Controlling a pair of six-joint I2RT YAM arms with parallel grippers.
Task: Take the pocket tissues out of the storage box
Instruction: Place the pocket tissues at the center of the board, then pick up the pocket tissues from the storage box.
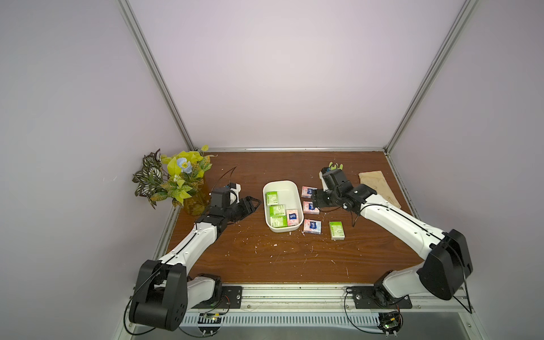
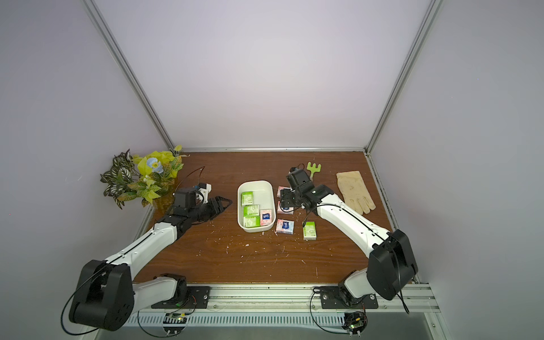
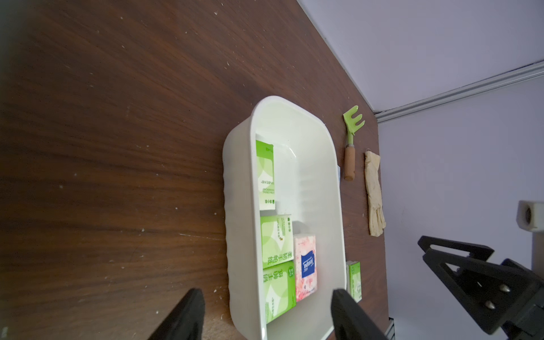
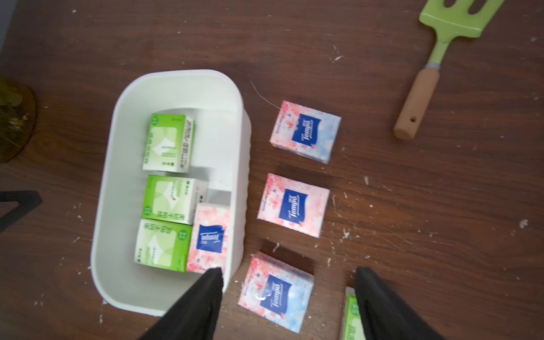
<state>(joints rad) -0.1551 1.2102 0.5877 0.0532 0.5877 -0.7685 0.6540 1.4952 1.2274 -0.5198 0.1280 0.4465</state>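
Halfway through emptying storage box (image 1: 285, 192), four pocket tissues (image 1: 276, 210) inside. Held right tool (image 4: 288, 273) and left tool (image 3: 267, 294) wide, empty. Needed next, probably: reaching in for pink packet (image 1: 292, 217).

Left tool (image 3: 267, 312) — jaws spread, empty; right tool (image 4: 288, 284) — jaws spread, empty, angled downward.

Pale lilac walls (image 1: 279, 73) framed by aluminium posts (image 1: 157, 73) enclose a dark wooden tabletop (image 1: 265, 265) — scuffed, flecked with white crumbs.
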